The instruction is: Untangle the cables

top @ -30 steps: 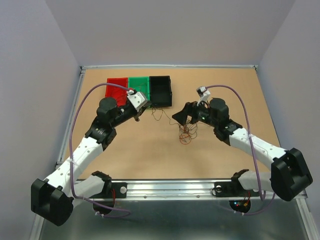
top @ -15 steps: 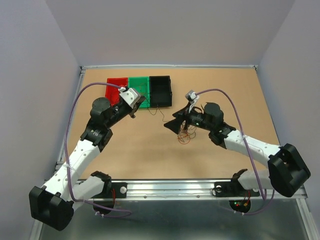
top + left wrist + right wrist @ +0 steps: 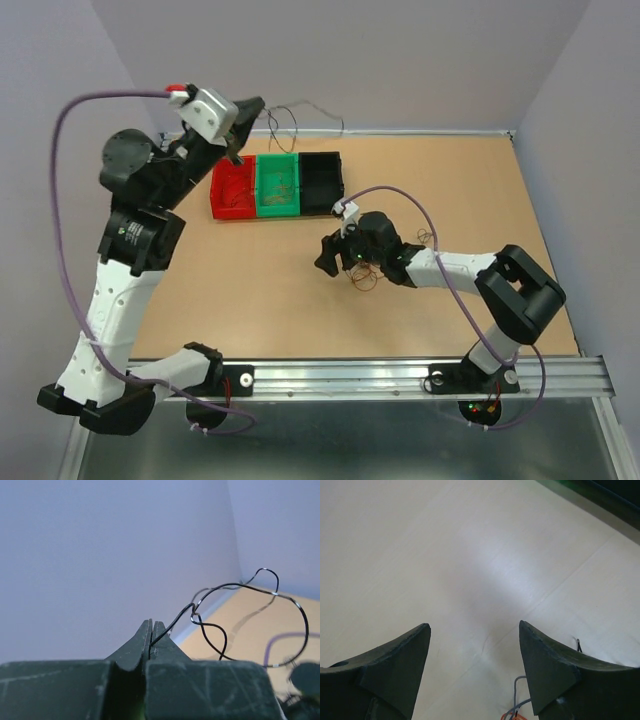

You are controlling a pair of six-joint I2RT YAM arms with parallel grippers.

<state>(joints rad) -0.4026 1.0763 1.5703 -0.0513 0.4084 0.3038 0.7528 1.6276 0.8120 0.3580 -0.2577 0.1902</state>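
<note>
My left gripper (image 3: 241, 128) is raised high over the back left of the table, above the bins. It is shut on one dark thin wire (image 3: 293, 118) that curls out to the right in the air. In the left wrist view the jaws (image 3: 151, 623) pinch the end of that black wire (image 3: 235, 585), which loops freely. The rest of the bunch, brown and orange-red curly wires (image 3: 366, 277), lies on the table at centre. My right gripper (image 3: 326, 257) is open and empty, low over the table just left of the bunch. In the right wrist view (image 3: 472, 627) orange and grey wire ends (image 3: 518, 711) show at the bottom edge.
Three small bins stand in a row at the back: red (image 3: 228, 194), green (image 3: 279, 183) and black (image 3: 322, 179). A loose thin wire (image 3: 427, 240) lies right of the right wrist. The table's back edge and the wall are close behind the left gripper.
My left arm has risen steeply up and back, carrying the dark wire away from the bunch. My right gripper has moved left and down, close to the table.
</note>
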